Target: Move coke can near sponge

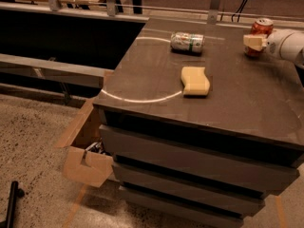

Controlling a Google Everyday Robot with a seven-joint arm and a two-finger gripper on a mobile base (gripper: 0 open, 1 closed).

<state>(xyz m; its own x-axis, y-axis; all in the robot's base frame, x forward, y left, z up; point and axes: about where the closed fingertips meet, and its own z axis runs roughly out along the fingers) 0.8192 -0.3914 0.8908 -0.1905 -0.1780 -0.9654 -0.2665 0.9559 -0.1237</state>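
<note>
Ok, coke can (pixel 261 28) vert., claw (pixel 254 42) beside.

Dim warm light; pale end effector (pixel 254 42) at coke can (pixel 261 28) stands out.
</note>
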